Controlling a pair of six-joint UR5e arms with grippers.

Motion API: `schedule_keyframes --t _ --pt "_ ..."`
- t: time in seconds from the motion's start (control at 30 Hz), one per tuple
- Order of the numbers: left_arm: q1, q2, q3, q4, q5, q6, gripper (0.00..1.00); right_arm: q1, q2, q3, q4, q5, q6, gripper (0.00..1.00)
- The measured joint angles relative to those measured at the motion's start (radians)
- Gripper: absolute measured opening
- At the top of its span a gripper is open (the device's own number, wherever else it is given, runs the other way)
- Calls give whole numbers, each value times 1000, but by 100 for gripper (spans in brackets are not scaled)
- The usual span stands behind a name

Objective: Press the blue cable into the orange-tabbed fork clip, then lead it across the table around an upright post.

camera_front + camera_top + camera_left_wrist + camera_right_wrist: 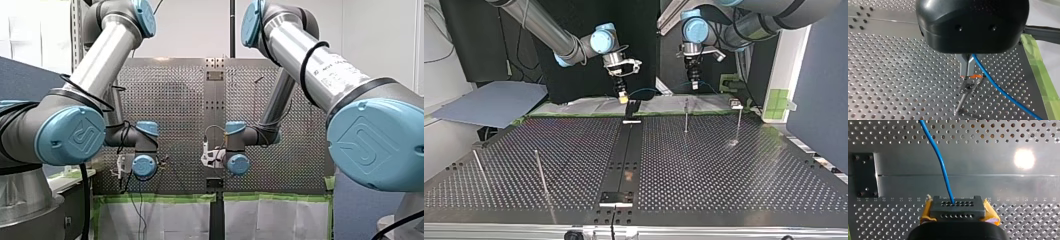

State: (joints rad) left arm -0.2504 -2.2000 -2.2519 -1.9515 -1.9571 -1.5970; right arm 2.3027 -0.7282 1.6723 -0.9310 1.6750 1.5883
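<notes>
The blue cable (1003,92) runs through my left gripper (967,73), whose metal fingers (964,62) are shut on it. The gripper sits just above the orange-tabbed fork clip (972,76), which stands on a metal stem. In the right wrist view the cable (939,157) comes out of a black holed block between the yellow pads (991,216) of my right gripper (958,206). In the top view the cable (644,90) arcs between my right gripper (623,97) at the left and my left gripper (694,84) at the right. Both grippers hang over the table's far edge.
Thin upright posts stand on the perforated table: two at the top view's right (686,116) (738,125), two at its near left (541,172) (480,170). A black strip (626,150) runs down the middle. Green tape (1040,72) lines the table's edge.
</notes>
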Motion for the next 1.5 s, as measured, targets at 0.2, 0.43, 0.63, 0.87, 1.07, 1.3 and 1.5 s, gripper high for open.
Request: schedule_keyframes --t 0.2,0.43,0.63,0.87,1.07,1.3,1.5 --pt "12 -56 57 7 44 -36 0 -8 30 -26 5 -3 3 0" --pt "38 -92 101 9 58 -54 0 -12 85 -66 19 -3 4 0" --pt "63 -93 107 9 69 -56 0 -12 95 -83 29 -3 2 0" --pt "82 -94 108 8 88 -57 0 -8 95 -94 40 -3 0 0" --pt "96 -94 114 8 109 -72 0 -6 96 -102 53 -3 -6 0" --pt "111 -95 118 6 120 -86 0 -6 96 -106 55 -3 -6 0" --pt "124 -96 118 5 119 -87 0 -9 97 -106 59 -3 -7 0"
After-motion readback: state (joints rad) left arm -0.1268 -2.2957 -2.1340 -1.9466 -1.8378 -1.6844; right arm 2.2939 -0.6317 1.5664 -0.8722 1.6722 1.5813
